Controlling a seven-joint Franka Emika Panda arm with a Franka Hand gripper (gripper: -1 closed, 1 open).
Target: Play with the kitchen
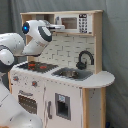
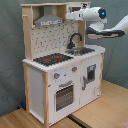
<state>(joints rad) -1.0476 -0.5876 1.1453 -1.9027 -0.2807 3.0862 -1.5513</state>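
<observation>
Kitchen [image 1: 75,85] [image 2: 60,75] fills centre of frame in both exterior views, on wooden floor [image 2: 107,107]. Arm [image 1: 30,37] [image 2: 95,15] at upper left of first exterior view, upper right of second exterior view, reaches toward microwave [image 1: 75,22]. Gripper hidden; finger state: cannot tell.

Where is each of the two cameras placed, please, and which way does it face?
First exterior view: off the sink end of the toy kitchen, facing its front at an angle; the white arm fills the first exterior view's left and reaches to the microwave.
Second exterior view: off the stove end, facing the front from the other side; the arm enters from the second exterior view's right at the top shelf.
Both show the stovetop, faucet, sink and oven door.
</observation>
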